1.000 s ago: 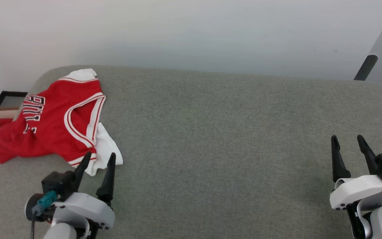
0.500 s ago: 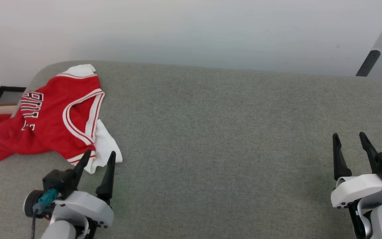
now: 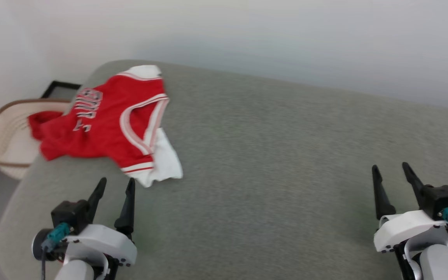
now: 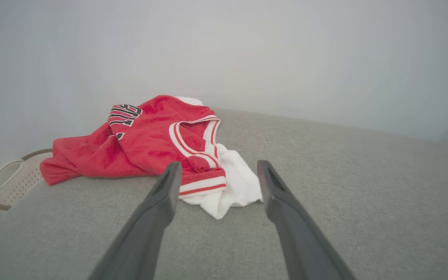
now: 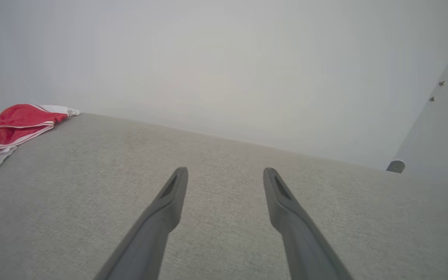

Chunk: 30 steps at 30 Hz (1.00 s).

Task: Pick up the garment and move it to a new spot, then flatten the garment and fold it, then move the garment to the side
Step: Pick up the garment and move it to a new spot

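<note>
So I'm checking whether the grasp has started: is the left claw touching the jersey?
Apart. In the head view a strip of grey cushion shows between the open left claw and the near white edge of the jersey.

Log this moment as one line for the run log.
phase: pre-grasp | garment: crumpled, far left of grey surface, ungrasped | left gripper: open, short of white sleeve | right gripper: open, empty, far right
</note>
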Available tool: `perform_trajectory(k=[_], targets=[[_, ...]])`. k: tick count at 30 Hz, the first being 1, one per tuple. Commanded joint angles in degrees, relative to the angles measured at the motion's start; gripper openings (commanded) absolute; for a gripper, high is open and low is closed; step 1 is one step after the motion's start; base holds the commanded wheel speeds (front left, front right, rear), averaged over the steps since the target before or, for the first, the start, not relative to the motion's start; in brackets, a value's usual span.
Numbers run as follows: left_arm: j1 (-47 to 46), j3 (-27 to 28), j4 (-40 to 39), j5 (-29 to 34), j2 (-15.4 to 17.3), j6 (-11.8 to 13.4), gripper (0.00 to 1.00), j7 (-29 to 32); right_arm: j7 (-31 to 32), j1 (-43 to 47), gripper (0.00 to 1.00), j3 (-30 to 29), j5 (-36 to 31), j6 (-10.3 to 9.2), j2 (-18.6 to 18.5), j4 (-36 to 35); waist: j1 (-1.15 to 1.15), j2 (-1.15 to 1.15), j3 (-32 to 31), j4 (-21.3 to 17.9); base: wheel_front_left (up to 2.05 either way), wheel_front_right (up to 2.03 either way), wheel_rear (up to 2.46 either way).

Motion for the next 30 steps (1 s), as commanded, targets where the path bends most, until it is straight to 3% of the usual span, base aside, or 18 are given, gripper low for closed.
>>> perform_trajectory(k=[1, 12, 22, 30], targets=[[0.8, 0.4, 0.1, 0.7, -0.3, 0.3, 1.00, 0.0, -0.3, 0.1, 1.00, 0.6, 0.4, 0.02, 0.1, 0.1, 0.00, 0.00, -0.6, 6.5, 0.00, 0.00, 0.00], [6.1, 4.3, -2.2, 3.2, -3.8, 1.3, 1.00, 0.0, -0.2, -0.3, 1.00, 7.7, 2.0, 0.01, 1.2, 2.2, 0.00, 0.00, -1.7, 22.5, 0.00, 0.00, 0.00], [12.7, 13.5, -11.2, 3.3, -8.1, 4.0, 1.00, 0.0, 0.2, -9.1, 1.00, 20.9, 5.3, 0.01, 2.5, 7.3, 0.00, 0.00, 2.2, 24.8, -0.02, -0.02, -0.02], [15.6, 14.5, -14.8, 4.5, -10.1, 3.9, 1.00, 0.0, -0.4, -11.6, 1.00, 24.9, 9.5, 0.01, 1.0, 10.2, 0.00, 0.00, 1.7, 24.5, -0.14, -0.14, -0.14]])
